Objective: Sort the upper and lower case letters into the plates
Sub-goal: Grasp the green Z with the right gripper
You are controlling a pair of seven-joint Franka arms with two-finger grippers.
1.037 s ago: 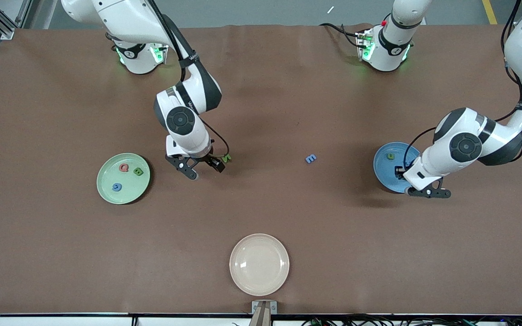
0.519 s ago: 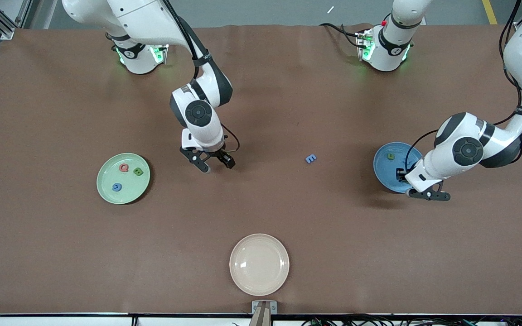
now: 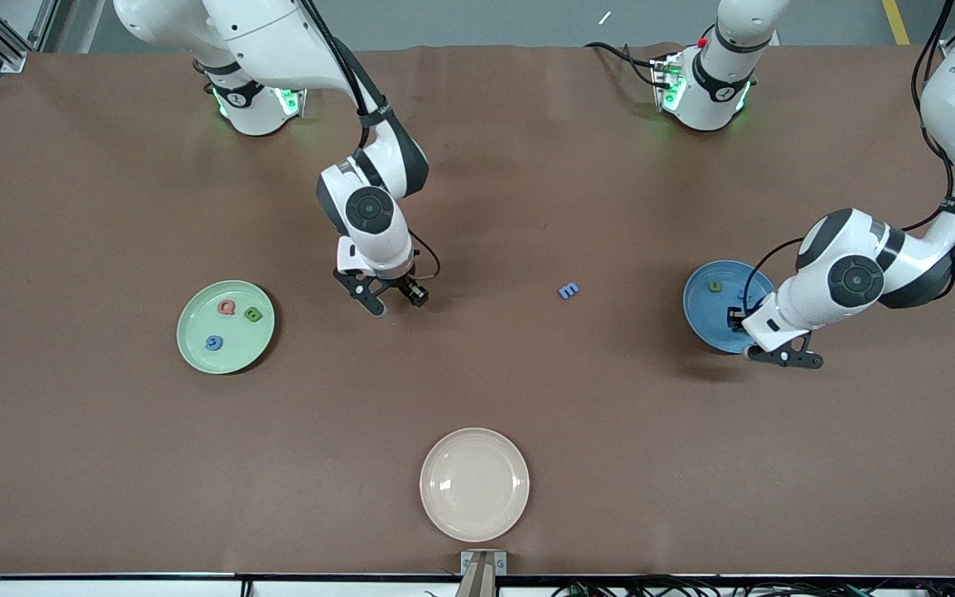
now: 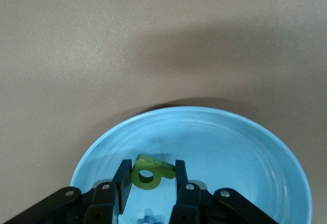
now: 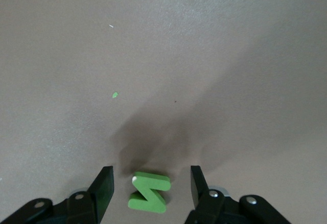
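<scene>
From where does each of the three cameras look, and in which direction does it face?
Front view: high across the table, facing the robots; sees the pale green plate, blue plate, right arm, left arm.
Left wrist view: on the left wrist, looking down into the blue plate; left fingers grip the green q.
Right wrist view: on the right wrist, looking down at the table; open right fingers flank the green N.
Shared: front and left wrist views show the blue plate.

Bare brown table (image 3: 527,390) around blue m (image 3: 569,290); plates well apart.
</scene>
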